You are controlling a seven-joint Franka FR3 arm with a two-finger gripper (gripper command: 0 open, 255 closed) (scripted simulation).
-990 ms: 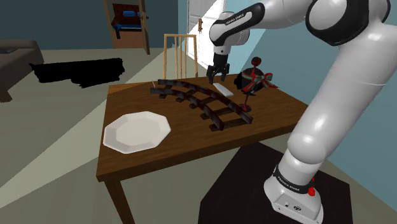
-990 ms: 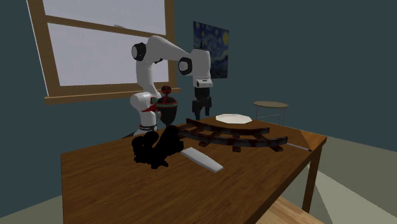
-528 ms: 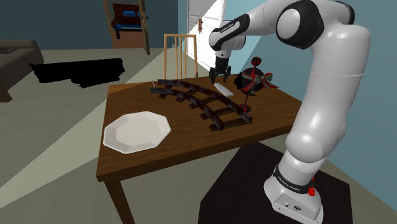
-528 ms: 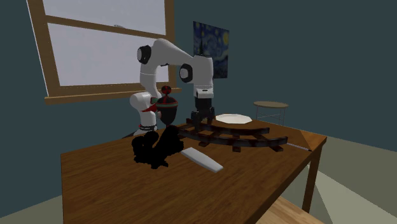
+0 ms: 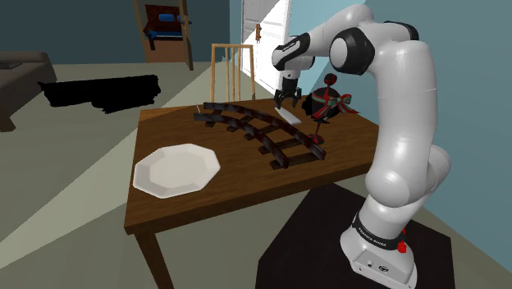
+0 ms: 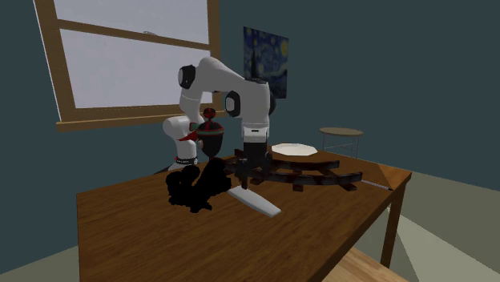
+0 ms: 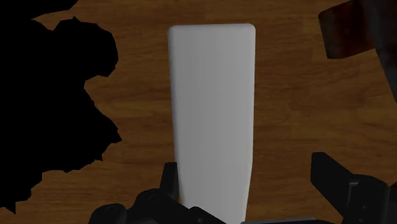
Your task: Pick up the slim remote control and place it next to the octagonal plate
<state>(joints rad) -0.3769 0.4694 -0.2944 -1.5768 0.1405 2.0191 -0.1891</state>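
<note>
**Hand poised over the remote, grasp not yet made**

I am at the reaching step. The hand (image 5: pixel 285 100) hangs low over the slim remote (image 7: pixel 212 114), fingers spread on either side and gripping nothing. One finger stands just beside its long edge, the other farther off. I judge the next move needs a small centring, then closing across the narrow width. The remote is a plain pale grey slab with rounded corners. It lies flat on the tabletop (image 5: pixel 238 193) between the curved dark track (image 5: pixel 271 135) and a red-ribboned ornament (image 5: pixel 328 100), well apart from the white octagonal plate (image 5: pixel 176 170).
</note>
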